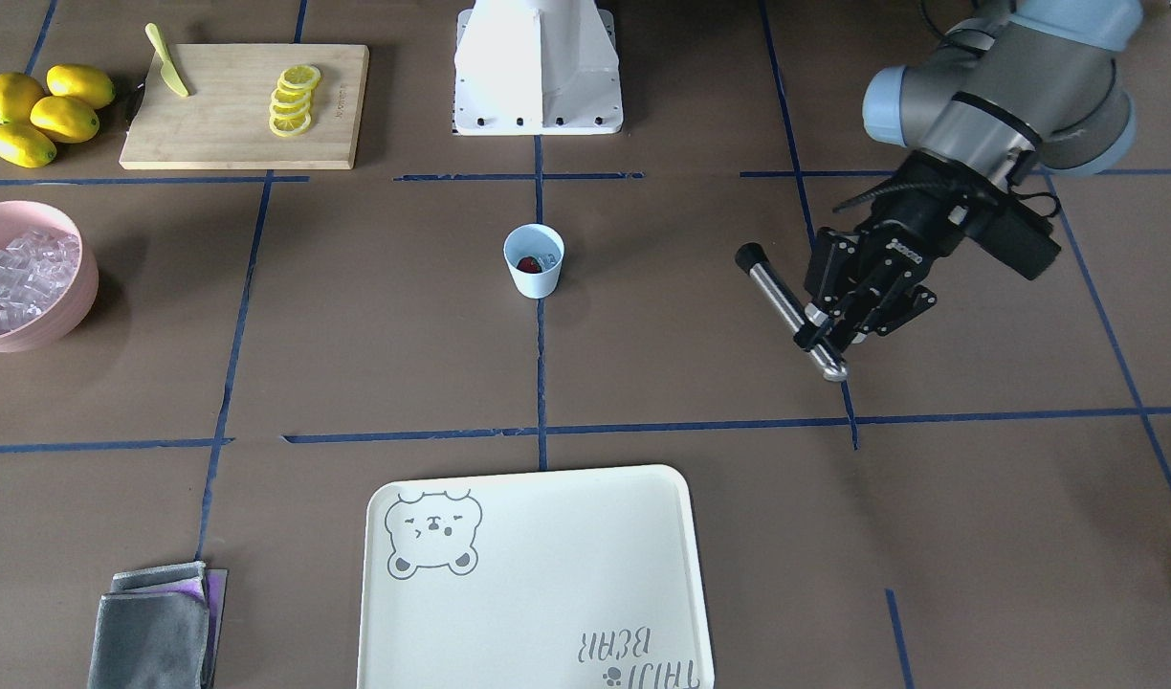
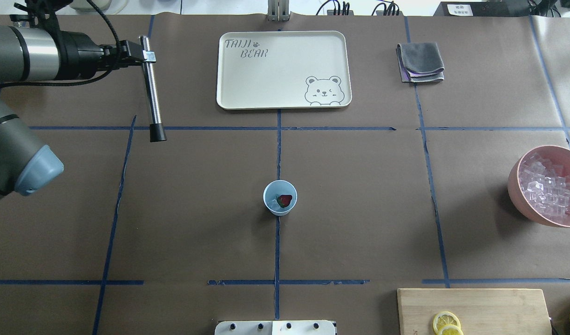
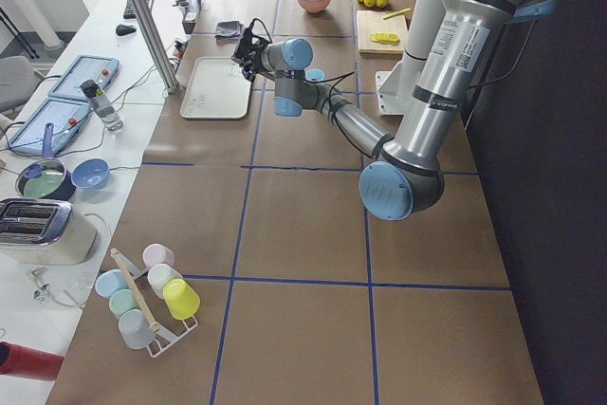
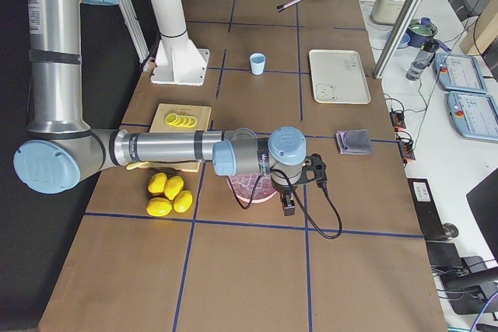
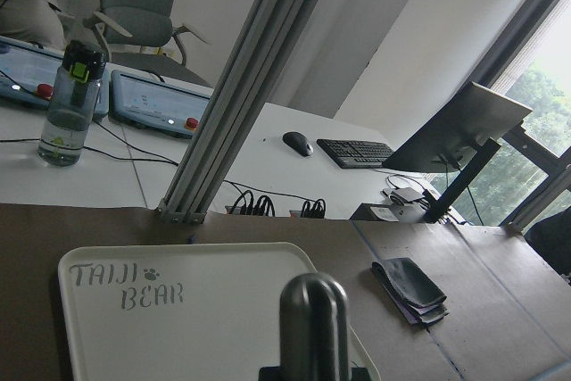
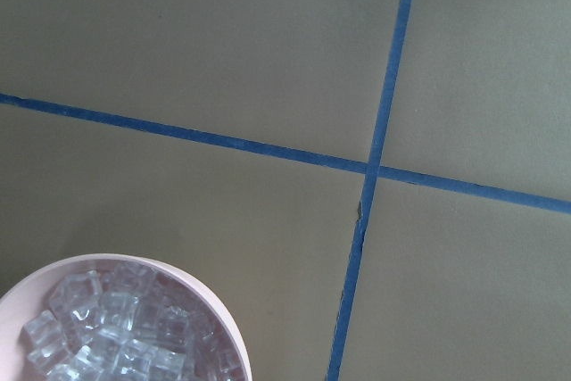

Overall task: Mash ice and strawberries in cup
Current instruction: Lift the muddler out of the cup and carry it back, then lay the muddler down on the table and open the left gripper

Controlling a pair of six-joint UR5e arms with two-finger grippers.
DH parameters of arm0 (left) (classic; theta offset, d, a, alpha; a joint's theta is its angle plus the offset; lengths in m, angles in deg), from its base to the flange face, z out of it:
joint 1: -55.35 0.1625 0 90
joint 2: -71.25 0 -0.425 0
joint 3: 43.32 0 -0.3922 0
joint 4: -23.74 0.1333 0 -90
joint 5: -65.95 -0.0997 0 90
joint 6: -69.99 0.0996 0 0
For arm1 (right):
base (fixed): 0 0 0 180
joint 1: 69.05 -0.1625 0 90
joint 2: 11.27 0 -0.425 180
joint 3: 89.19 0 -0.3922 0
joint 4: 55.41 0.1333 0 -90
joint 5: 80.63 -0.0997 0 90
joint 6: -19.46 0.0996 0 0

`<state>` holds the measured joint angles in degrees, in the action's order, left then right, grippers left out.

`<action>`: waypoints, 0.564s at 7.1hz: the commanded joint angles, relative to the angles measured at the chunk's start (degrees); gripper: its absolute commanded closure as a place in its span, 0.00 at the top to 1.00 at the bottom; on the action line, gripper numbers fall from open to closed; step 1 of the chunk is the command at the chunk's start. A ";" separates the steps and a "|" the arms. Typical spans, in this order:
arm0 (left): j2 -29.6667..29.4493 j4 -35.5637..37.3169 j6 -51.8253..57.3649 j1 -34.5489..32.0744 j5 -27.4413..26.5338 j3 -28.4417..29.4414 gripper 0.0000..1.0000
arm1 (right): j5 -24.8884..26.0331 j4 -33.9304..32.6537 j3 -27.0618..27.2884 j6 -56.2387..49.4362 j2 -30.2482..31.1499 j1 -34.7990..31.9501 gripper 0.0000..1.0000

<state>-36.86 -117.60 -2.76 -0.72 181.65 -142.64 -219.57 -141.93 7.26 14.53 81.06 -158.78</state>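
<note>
The left gripper (image 1: 828,337) is pinched tight near the silver end of a metal masher (image 1: 779,292), which leaves the black tip jutting free; it's held off the table, well to one side of the cup (image 1: 534,260), ready to swing over it, I'd guess; the cup stands mid-table with the strawberry (image 1: 526,263) and ice (image 1: 548,258) inside, looking unmashed; the right gripper (image 4: 288,206) hangs by the pink bowl (image 1: 80,287), and its jaws stand wide open.
</note>
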 commanded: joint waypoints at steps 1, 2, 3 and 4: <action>5.86 3.09 -0.20 -8.06 15.64 1.40 0.00 | -0.10 -0.05 0.14 0.00 -0.05 0.00 0.99; 6.59 5.97 -0.11 -9.13 19.00 3.15 0.00 | -0.01 -0.06 -0.21 0.00 -0.39 0.00 0.99; 8.07 8.00 0.50 -10.62 22.52 4.56 0.00 | 0.07 -0.06 -0.30 0.00 -0.48 0.09 0.99; 11.48 8.02 6.42 -10.99 23.42 5.79 0.00 | 0.16 -0.06 -0.47 -0.08 -0.57 0.17 0.99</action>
<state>-28.57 -110.59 -0.92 -10.69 202.63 -138.43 -219.51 -141.98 6.98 14.52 80.63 -158.69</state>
